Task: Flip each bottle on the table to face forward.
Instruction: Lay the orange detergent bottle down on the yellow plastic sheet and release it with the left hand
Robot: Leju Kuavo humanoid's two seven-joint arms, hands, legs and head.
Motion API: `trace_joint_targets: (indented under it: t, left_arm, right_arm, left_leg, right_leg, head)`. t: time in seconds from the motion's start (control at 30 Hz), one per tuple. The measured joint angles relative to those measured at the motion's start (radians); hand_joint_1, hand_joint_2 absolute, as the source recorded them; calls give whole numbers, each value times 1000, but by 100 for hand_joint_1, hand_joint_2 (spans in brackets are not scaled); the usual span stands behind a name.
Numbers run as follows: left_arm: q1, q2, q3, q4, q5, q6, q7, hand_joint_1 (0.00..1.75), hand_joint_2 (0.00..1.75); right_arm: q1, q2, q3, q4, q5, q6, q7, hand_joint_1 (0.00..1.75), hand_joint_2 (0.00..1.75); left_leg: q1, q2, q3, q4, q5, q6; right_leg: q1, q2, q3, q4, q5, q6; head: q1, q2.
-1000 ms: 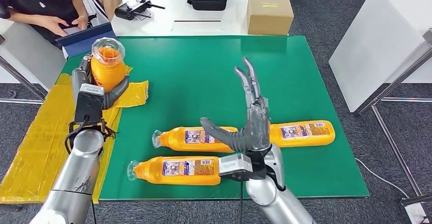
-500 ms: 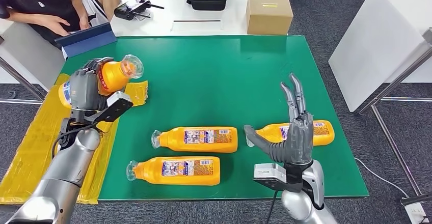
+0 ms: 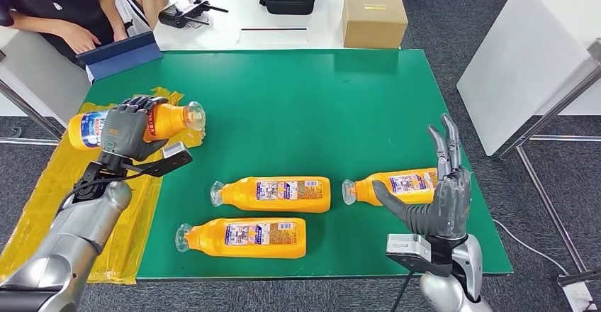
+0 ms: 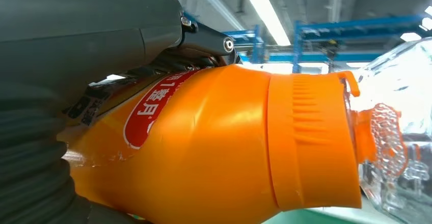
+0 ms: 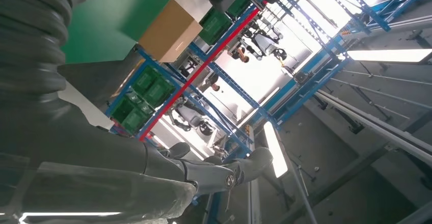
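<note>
**Head view: one bottle held, three lying on the mat**

Head view footage shows the left hand (image 3: 126, 130) wrapped around the middle of an orange bottle (image 3: 135, 124), which is held on its side above the yellow sheet (image 3: 42, 205) at the green table's (image 3: 298, 99) left edge, its clear cap pointed toward the table centre. Three more bottles are seen lying flat on the mat: the near bottle (image 3: 244, 237), the middle bottle (image 3: 273, 193) and the right bottle (image 3: 397, 184), just beside the right hand (image 3: 439, 205). That hand is raised with fingers spread and nothing held.

From the left wrist view the plastic body looks smooth and glossy, so slipping is judged likely; the clear cap looks thin and should be spared. A wrap around the labelled mid-body is judged the safest hold, since the bottles appear full and fairly heavy
</note>
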Motion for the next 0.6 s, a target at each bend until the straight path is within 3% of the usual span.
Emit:
trace_joint_targets:
  t: [0.27, 0.6]
  left_arm:
    - [-52, 61, -74, 107, -126, -79, -31, 175, 175]
    - [-73, 144, -129, 191, -142, -144, -85, 175, 175]
  right_arm:
    - [23, -28, -34, -16, -15, 8, 4, 0, 175]
    - [77, -41, -82, -74, -12, 29, 12, 0, 175]
  left_leg:
    - [0, 0, 0, 0, 0, 0]
    - [0, 0, 0, 0, 0, 0]
  right_leg:
    - [0, 0, 0, 0, 0, 0]
    - [0, 0, 0, 0, 0, 0]
  head:
    - [0, 0]
    - [0, 0]
